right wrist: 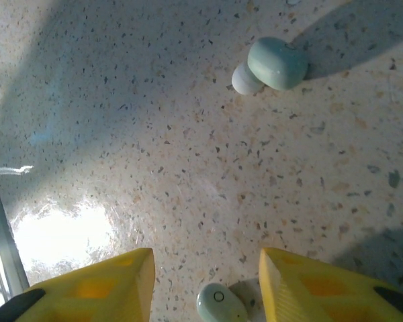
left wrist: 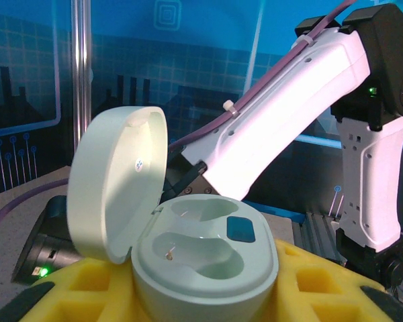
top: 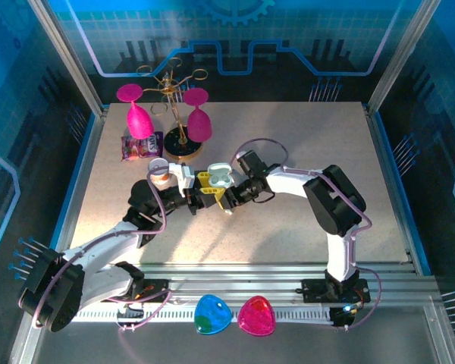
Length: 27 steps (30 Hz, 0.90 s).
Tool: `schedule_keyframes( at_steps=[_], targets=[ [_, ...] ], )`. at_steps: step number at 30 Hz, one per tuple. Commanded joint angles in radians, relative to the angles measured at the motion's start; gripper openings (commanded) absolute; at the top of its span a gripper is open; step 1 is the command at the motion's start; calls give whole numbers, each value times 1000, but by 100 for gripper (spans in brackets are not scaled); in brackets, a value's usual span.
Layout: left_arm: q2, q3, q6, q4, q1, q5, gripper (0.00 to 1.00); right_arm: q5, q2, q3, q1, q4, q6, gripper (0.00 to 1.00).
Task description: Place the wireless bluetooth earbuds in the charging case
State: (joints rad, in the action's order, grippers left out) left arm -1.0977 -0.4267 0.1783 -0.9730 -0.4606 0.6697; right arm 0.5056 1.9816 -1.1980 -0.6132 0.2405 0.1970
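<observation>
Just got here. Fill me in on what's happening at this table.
The left gripper holds the mint charging case with its lid open; both wells are empty. The right gripper hangs open over the table, the near earbud lying below between its fingers and a second earbud farther off. Neither is in the case yet.

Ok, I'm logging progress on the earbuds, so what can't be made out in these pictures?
1. Right wrist: of the two earbuds, the nearer one, between the right gripper's open fingers, is cut off by the bottom edge.
2. Top external: the earbuds are too small to pick out; the arms cover the table under the charging case.
3. Left wrist: the case's base is hidden between the left gripper's yellow fingers and cut off by the bottom edge.
</observation>
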Motion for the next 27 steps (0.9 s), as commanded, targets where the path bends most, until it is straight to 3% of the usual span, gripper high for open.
schedule_keyframes(
  at_steps=[1, 27],
  targets=[
    [16, -2, -11, -14, 5, 10, 26, 31, 31, -25, 0, 75, -64, 45],
    [-10, -23, -10, -22, 5, 15, 26, 66, -10, 40, 4, 86, -89, 27]
  ],
)
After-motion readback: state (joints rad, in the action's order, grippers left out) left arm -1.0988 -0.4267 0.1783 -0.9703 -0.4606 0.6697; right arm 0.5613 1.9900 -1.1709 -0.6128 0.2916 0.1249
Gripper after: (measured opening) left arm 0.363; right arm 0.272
